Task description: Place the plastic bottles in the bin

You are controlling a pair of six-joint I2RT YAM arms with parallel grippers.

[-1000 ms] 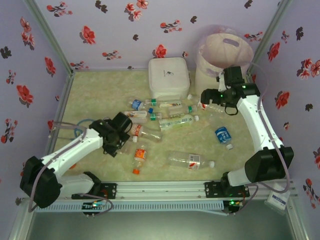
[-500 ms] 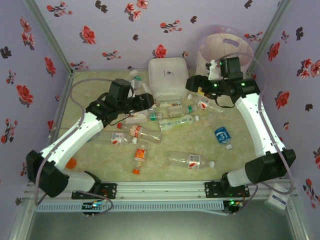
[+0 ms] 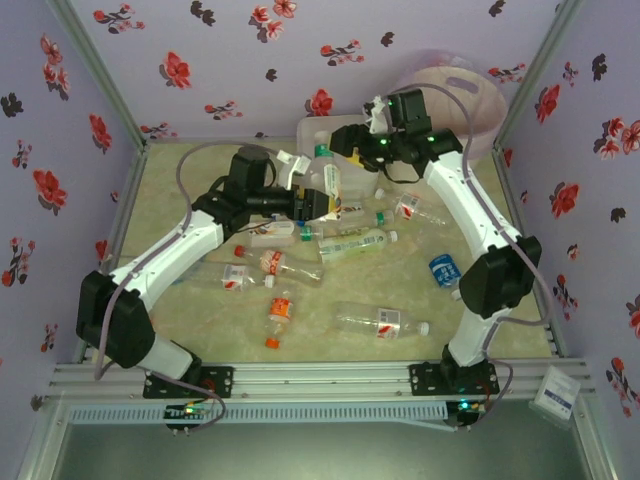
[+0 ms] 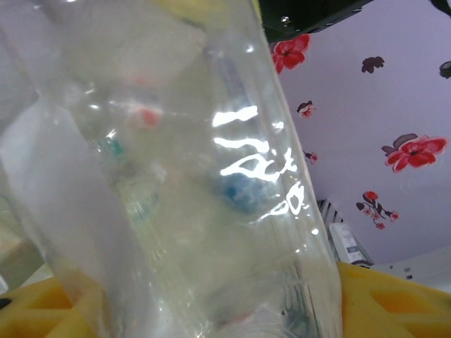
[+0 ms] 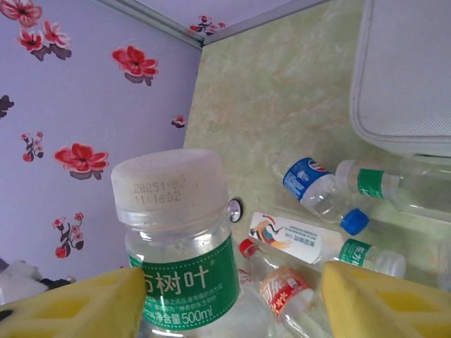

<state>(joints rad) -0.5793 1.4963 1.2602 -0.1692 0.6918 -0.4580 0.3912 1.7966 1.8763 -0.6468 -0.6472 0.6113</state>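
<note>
Aloft, bottle (image 3: pixel 329 180) in left jaws, box (image 5: pixel 412 70) edge behind, open table (image 3: pixel 160 180) leftward

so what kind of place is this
Likely a staged robot test booth: flowered walls on a metal frame, two arms bolted to a rail, and bottles strewn near a bin.
</note>
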